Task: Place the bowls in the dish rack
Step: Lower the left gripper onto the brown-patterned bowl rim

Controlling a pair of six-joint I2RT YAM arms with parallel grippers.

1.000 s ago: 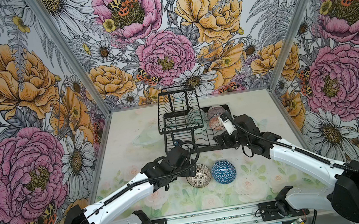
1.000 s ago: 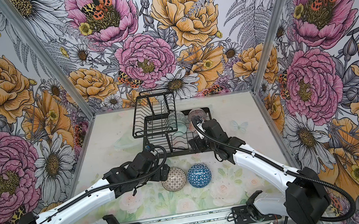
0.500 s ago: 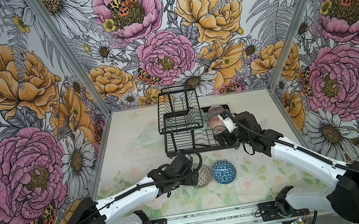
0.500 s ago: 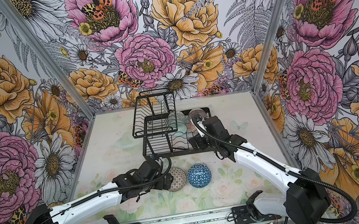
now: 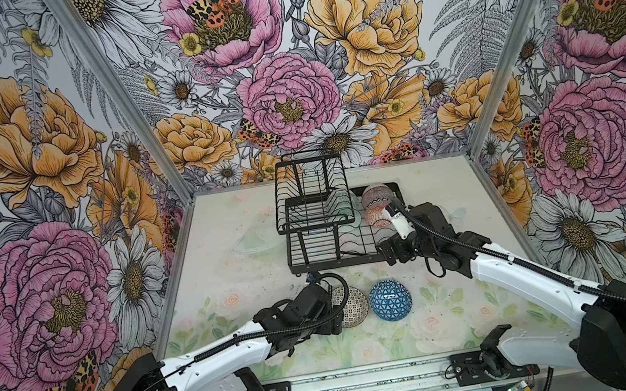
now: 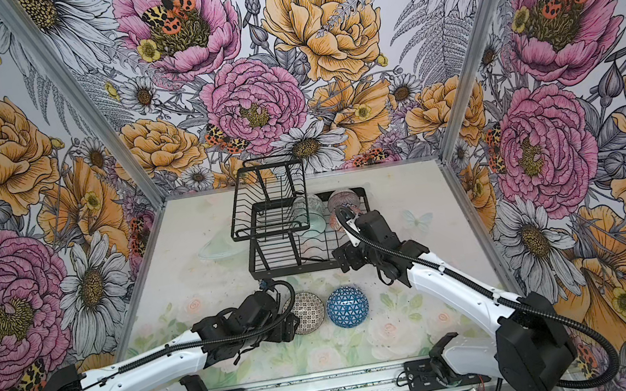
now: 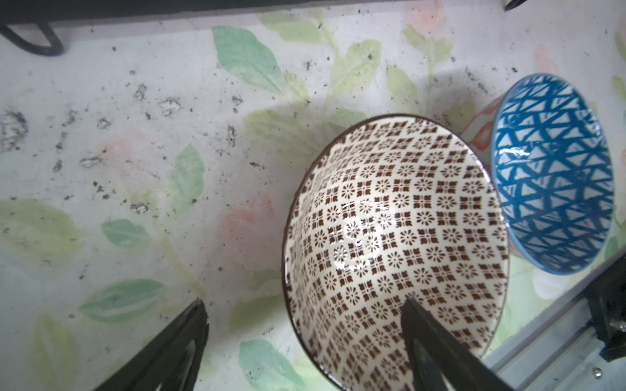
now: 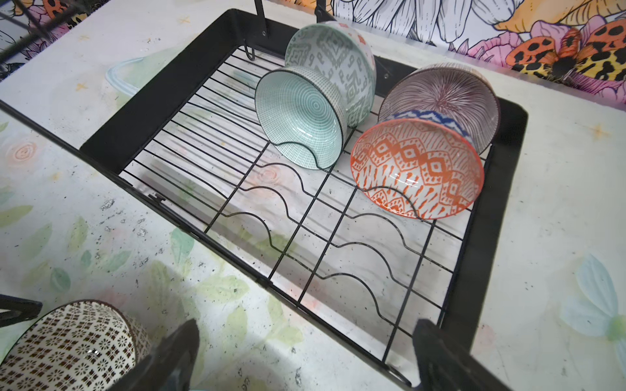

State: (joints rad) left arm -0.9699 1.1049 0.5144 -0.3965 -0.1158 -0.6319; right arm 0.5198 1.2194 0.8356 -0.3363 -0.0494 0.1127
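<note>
My left gripper (image 7: 305, 303) has its jaws spread and grasps nothing yet: one finger stands inside the brown-and-white mosaic bowl (image 7: 396, 237) and the other outside, so the rim lies between them. In a top view this bowl sits on the table (image 5: 229, 268) at 3 o'clock from that gripper, so the left arm is nearer. The blue triangle bowl (image 5: 390, 300) is just beside it. The dish rack (image 8: 142, 118), at 12 o'clock, holds four bowls (image 8: 416, 169). The right gripper (image 8: 305, 325) hangs released and empty.

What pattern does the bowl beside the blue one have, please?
Bowl: brown floral tiles on white; clearest in left wrist view.
</note>
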